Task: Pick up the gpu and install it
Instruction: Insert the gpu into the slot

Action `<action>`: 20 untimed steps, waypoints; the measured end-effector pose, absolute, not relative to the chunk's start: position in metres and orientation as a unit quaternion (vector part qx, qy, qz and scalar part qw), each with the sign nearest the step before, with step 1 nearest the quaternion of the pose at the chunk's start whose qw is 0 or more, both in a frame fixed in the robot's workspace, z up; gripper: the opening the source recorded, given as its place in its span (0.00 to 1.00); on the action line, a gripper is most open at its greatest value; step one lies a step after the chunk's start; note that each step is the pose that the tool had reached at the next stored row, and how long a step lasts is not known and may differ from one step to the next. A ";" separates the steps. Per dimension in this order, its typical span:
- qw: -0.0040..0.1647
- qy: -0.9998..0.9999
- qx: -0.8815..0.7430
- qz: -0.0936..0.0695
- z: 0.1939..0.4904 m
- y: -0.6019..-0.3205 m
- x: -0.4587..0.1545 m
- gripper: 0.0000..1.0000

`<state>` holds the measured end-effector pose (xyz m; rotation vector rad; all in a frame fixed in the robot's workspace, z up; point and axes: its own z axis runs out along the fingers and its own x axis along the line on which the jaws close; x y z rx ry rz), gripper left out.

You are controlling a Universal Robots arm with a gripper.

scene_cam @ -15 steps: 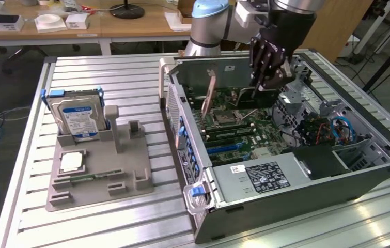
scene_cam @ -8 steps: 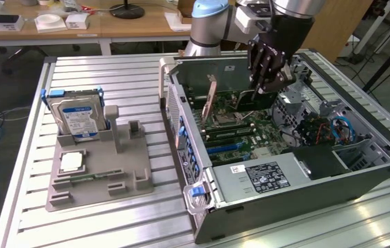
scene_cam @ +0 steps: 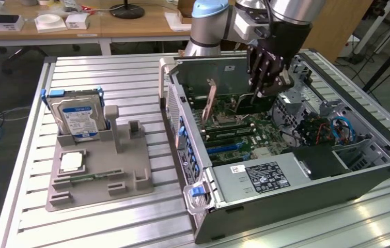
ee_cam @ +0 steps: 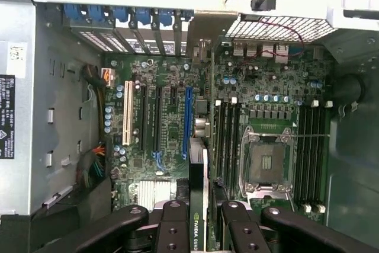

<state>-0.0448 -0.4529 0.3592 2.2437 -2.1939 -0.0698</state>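
My gripper (scene_cam: 266,92) hangs inside the open computer case (scene_cam: 181,129), shut on the gpu (scene_cam: 244,105), a thin black card held on edge above the motherboard (scene_cam: 243,139). In the wrist view the gpu (ee_cam: 202,164) shows edge-on between my two black fingers (ee_cam: 173,229), with a green-lettered label near my gripper (ee_cam: 204,232). Its metal bracket (ee_cam: 213,28) reaches to the case's rear slot wall. The card's lower edge runs just beside the long blue slot (ee_cam: 188,122); I cannot tell whether it touches the board.
Outside the case, at the exterior view's left, a grey fixture (scene_cam: 98,175) holds a silver hard drive (scene_cam: 77,118) upright and a square processor chip (scene_cam: 71,163). A power supply (scene_cam: 264,175) fills the case's near end. Memory sticks (ee_cam: 228,140) and an empty processor socket (ee_cam: 266,161) lie beside the card.
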 end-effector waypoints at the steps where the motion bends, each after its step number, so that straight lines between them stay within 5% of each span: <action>1: 0.002 -0.699 0.715 -0.022 0.359 -0.455 -0.045 0.26; 20: 0.001 -0.702 0.712 -0.022 0.327 -0.452 -0.045 0.26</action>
